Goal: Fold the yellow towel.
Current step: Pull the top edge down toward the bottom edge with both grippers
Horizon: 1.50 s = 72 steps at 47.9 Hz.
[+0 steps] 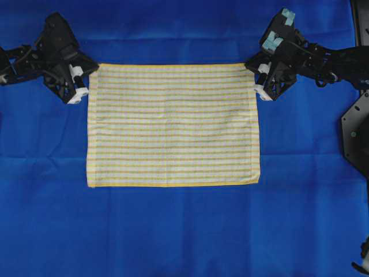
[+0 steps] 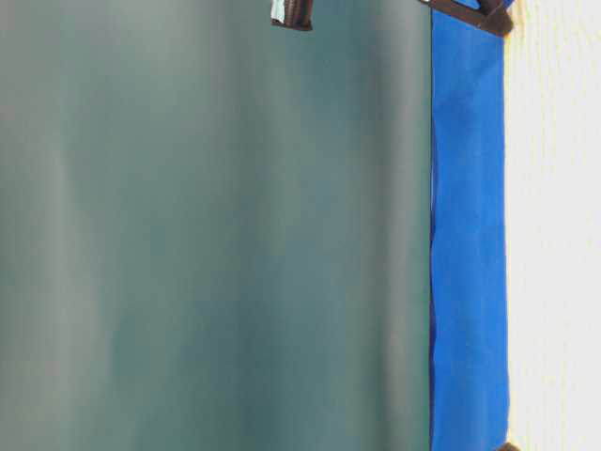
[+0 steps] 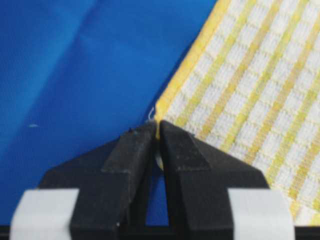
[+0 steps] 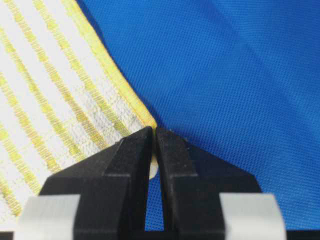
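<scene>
The yellow towel (image 1: 173, 125) lies spread flat in the middle of the blue cloth (image 1: 184, 231) that covers the whole work surface. Seen from overhead, its long axis runs left to right, its short sides stand up and down the picture, and its thin yellow stripes run along the length. The hems are straight and the far edge sits nearest the two arms, with the far corners pointing toward them. The left gripper (image 1: 81, 95) is down at the far left corner, its black fingers (image 3: 132, 165) pressed together, and the wrist view shows the yellow hem of that corner pinched right at the tips. The right gripper (image 1: 260, 91) is at the far right corner in the same fashion, fingers (image 4: 175, 170) clamped with the corner's hem caught between the tips. Both near corners lie free on the blue cloth, well apart from either arm. At the right edge of the overhead view a black metal bracket (image 1: 354, 133) stands beside the cloth, away from the towel. The table-level view shows mostly a dull green backdrop (image 2: 216, 235) with a strip of the blue cloth beside it, and I cannot make out the towel clearly there.
</scene>
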### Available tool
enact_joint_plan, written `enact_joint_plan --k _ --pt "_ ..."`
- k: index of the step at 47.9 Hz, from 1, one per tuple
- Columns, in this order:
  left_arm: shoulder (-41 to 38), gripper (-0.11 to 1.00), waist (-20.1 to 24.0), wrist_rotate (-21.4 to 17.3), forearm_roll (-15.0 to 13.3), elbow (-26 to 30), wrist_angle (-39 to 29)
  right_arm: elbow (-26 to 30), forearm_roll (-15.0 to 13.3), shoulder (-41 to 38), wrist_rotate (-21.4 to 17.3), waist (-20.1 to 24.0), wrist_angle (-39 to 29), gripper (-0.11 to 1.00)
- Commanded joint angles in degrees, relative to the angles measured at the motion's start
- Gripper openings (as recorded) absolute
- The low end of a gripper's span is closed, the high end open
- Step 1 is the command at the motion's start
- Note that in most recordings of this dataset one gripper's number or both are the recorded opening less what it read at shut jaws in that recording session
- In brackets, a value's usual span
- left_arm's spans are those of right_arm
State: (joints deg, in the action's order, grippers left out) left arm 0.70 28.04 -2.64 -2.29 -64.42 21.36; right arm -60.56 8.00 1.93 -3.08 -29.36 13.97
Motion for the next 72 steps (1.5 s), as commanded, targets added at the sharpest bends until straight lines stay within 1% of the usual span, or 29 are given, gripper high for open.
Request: enact_joint_plan --k 1,7,15,21,26,30,37,43,55,65,72 --pt "3.8 0.03 1.1 -1.4 -0.1 0.9 -1.1 0.0 0.6 2.6 -0.1 -0.3 0.2 0.04" --pt "7.4 0.03 1.6 -3.2 -0.1 1.5 -3.9 0.0 0.8 4.6 -0.1 -0.3 -0.2 0.04" --pt "10.6 0.03 1.5 -3.1 -0.1 1.5 -5.9 -0.1 1.1 7.4 -0.1 -0.3 -1.1 0.04" --pt "11.7 0.03 1.1 -2.8 -0.1 1.0 -6.0 -0.2 1.1 8.3 -0.1 -0.3 -2.0 0.04" --pt "12.0 0.03 -0.1 -2.7 -0.2 0.7 -5.9 -0.2 1.3 8.7 -0.1 -0.1 -2.8 0.04" --pt "12.4 0.03 -1.5 -2.4 -0.3 0.5 -5.9 -0.4 1.5 9.5 -0.2 0.9 -3.5 0.04" --pt "14.2 0.03 -5.4 0.0 -0.3 -0.9 -5.8 -1.1 2.5 13.1 -0.8 4.7 -6.3 0.04" --pt "16.7 0.03 -9.3 2.0 -0.3 -3.3 -5.6 -2.5 3.8 17.2 -2.1 8.6 -8.6 0.04" --pt "22.4 0.03 -19.4 6.2 -0.3 -6.6 -5.6 -6.5 5.8 23.9 -4.6 18.1 -9.2 0.04" --pt "25.8 0.03 -26.7 9.8 -0.3 -7.8 -5.5 -7.3 7.1 25.3 -6.2 24.6 -9.3 0.04" --pt "25.9 0.03 -31.3 11.2 -0.3 -7.9 -5.5 -7.3 8.3 25.0 -6.5 29.1 -9.3 0.04"
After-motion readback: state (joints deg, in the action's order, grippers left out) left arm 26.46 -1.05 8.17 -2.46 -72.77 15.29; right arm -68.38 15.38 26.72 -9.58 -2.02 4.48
